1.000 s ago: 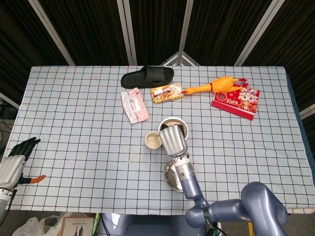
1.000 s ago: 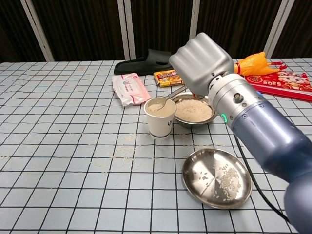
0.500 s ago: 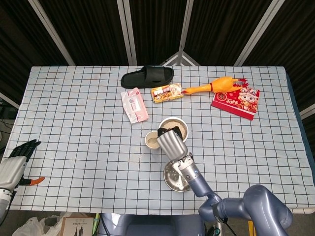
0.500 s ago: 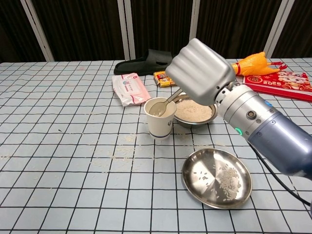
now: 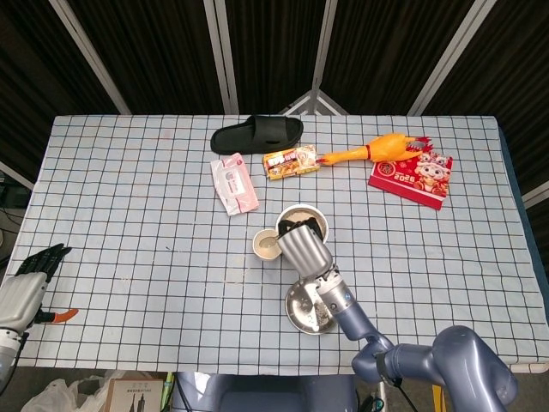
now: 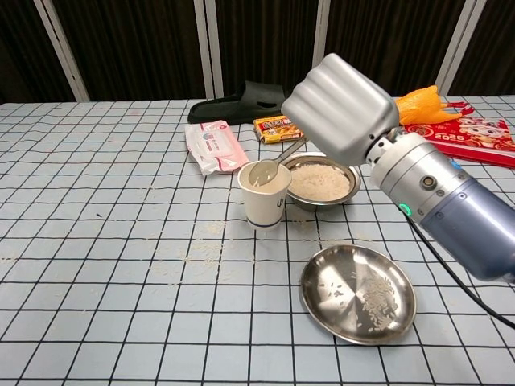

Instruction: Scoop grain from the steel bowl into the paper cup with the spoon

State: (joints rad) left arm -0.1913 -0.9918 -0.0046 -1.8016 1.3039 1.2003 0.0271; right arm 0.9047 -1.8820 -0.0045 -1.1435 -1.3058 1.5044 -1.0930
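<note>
At the table's left edge the left hand (image 5: 24, 292) rests idle, fingers loosely spread, holding nothing. Mid-table, the right hand (image 6: 342, 108) grips the spoon (image 6: 269, 166), its bowl over the paper cup (image 6: 264, 195), just beside the steel bowl (image 6: 320, 182) of grain. This looks like the tipping step; next, swing back to the bowl.

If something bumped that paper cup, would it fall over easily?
Probably yes: the cup looks mostly empty, so little weighs it down. It also stands taller than its base is wide, so a push near the rim might tip it. Its paper wall would likely dent if squeezed.
</note>
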